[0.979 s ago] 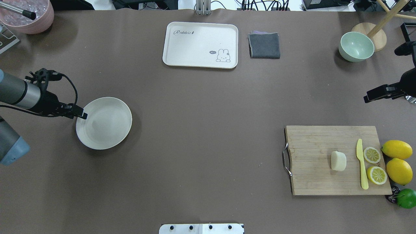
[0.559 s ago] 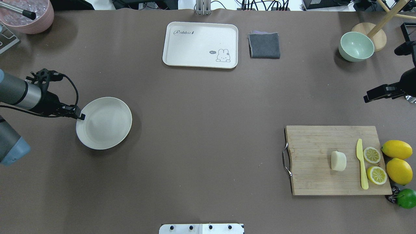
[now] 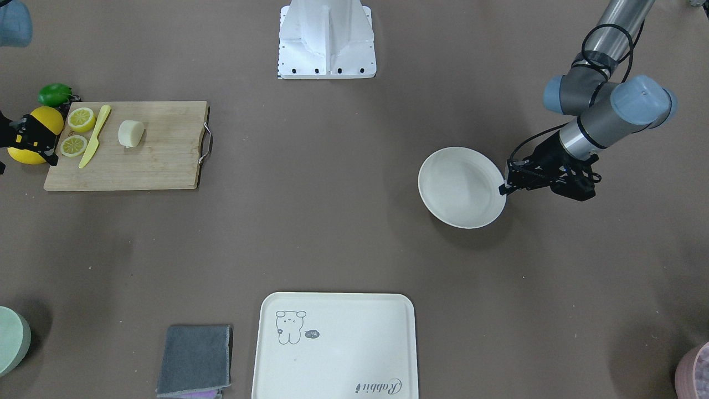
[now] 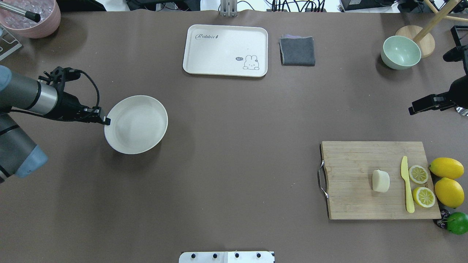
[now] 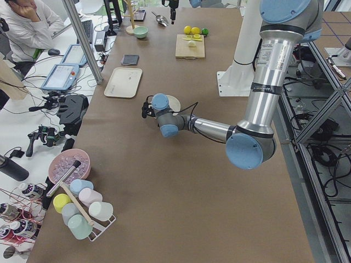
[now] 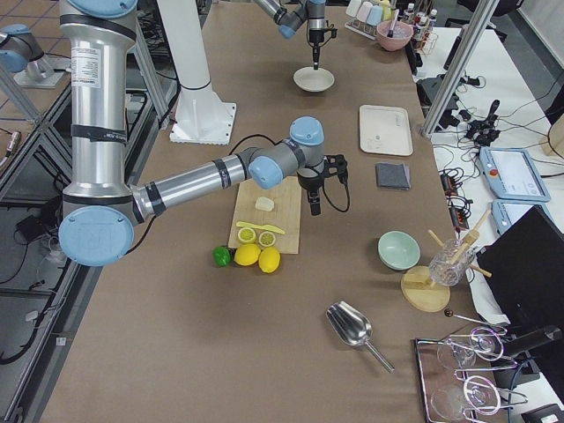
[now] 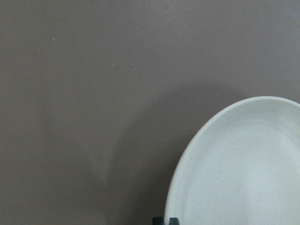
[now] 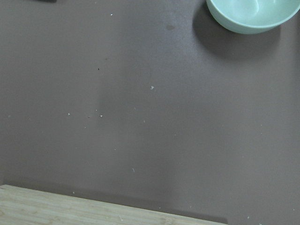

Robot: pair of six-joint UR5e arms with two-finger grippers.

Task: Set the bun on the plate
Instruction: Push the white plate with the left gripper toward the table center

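Shows a brown-covered bench (image 4: 234, 153) in a lab room, cables past the far edge, a seated person (image 5: 24, 24) by screens on that side. Counts one plate (image 4: 140, 128), one bun (image 4: 380, 180), one cutting board (image 4: 351, 197), one yellow knife (image 4: 406, 186), two lemon slices (image 4: 418, 174), two whole lemons (image 4: 446, 168), one lime (image 4: 457, 223), one tray (image 4: 225, 49), one grey cloth (image 4: 297, 51), one green bowl (image 4: 401, 52), one pink bowl (image 4: 47, 31). Finds the bun mid-board, near the bench's right edge, just beside the knife. Puts the left claw (image 4: 106, 121) clenched on the plate's rim near the bench's left edge, well apart from the bun. Puts the right claw (image 4: 411, 110) over bare bench past the board's far edge, apart from the bun; it is released.
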